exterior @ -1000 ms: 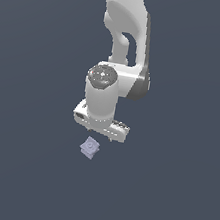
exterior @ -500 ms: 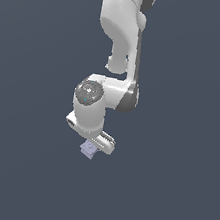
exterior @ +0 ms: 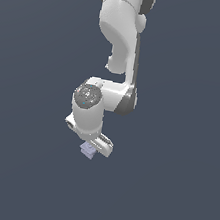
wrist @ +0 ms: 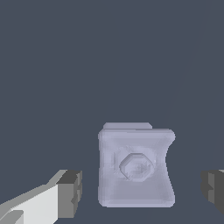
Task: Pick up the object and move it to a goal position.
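Lavender-grey and small, the object (wrist: 136, 168) sits between my two fingers in the wrist view, its face with the round raised mark turned toward my wrist camera. Dark floor shows on both sides of it, between the block and each dark pad, so neither pad touches it. My gripper (wrist: 142, 190) is spread wide, much wider than the block, and has hold of nothing. One pale finger (wrist: 70, 193) with its dark pad shows on one side; only the dark tip of the other shows at the frame's edge.

In the exterior view the object (exterior: 88, 151) peeks out just below my hand, a little toward the exterior view's left of the finger bar. My gripper (exterior: 95, 148) is right down over it, and my white arm (exterior: 122, 33) reaches down from above. Plain dark grey ground (exterior: 169, 193) lies all around.
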`<state>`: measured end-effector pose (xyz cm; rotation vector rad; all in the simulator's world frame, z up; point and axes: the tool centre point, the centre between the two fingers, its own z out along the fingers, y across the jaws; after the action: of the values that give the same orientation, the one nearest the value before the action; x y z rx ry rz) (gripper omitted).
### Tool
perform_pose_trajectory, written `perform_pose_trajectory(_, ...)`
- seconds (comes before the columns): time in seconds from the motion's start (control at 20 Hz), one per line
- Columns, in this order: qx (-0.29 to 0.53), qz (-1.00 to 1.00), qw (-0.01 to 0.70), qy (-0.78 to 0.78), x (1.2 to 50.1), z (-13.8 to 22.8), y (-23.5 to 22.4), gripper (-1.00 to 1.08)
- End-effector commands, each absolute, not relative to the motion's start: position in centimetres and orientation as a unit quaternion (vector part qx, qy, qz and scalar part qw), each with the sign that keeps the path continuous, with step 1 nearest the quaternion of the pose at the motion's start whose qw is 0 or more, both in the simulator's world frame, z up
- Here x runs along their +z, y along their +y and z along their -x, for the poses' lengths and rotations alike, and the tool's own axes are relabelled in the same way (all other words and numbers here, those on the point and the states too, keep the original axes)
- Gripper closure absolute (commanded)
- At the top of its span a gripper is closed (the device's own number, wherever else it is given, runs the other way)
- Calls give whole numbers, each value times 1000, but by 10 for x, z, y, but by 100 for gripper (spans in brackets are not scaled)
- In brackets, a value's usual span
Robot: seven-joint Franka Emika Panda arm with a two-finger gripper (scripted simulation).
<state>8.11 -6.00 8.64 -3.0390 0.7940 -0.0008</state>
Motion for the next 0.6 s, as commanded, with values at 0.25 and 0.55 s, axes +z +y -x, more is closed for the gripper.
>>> perform_pose_trajectory(0.25,0,967,0,255,50,-80,-60,-92)
perform_pose_trajectory(0.55,0,967,0,255,41,-81,-61,-92)
